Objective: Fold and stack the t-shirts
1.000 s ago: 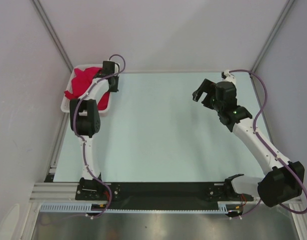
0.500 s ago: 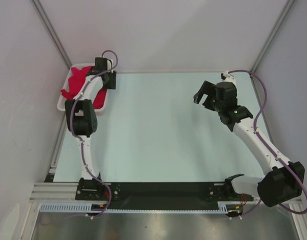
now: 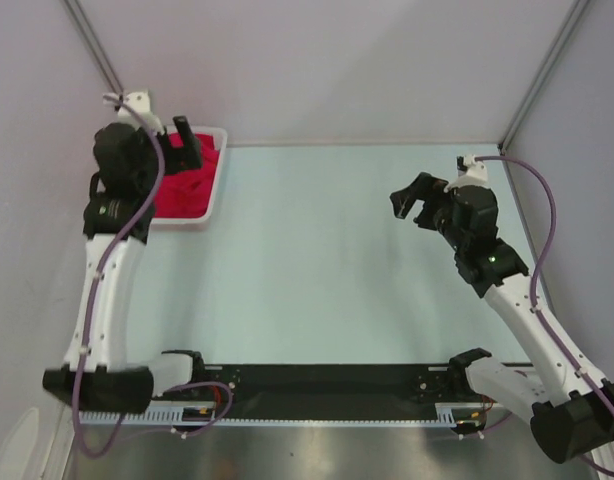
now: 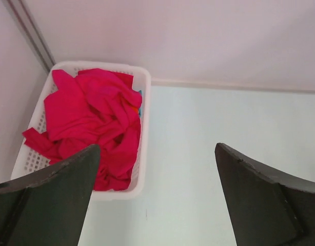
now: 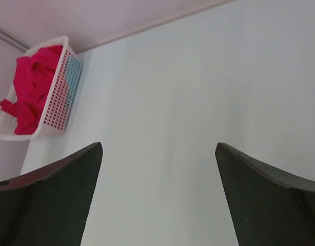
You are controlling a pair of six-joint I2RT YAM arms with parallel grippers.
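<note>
Quick status from my end, biggest stuff first. The table is the pale mint surface filling most of the top cam, w/ grey walls round it.

The left arm reaches up the left side toward the far-left corner. The right arm runs up the right side and bends in toward the middle.

The white lattice basket sits in the far-left corner of the table, right by the wall. It's also clear on the left wrist cam and sits top-left on the right wrist cam.

The t-shirts are all in that basket, bunched in a crumpled crimson heap, none folded yet. The red pile comes up to about rim height. There's a tiny sliver of teal and orange at the pile's right edge on the left wrist cam, too small to say more.

The left gripper is up over the basket, not touching the cloth afaict. Wrist cam shows it spread wide w/ nothing between the fingers, just basket and table below.

The right gripper hangs over the right half of the table, well apart from the basket. It's also spread wide and empty, bare table under it.
</note>
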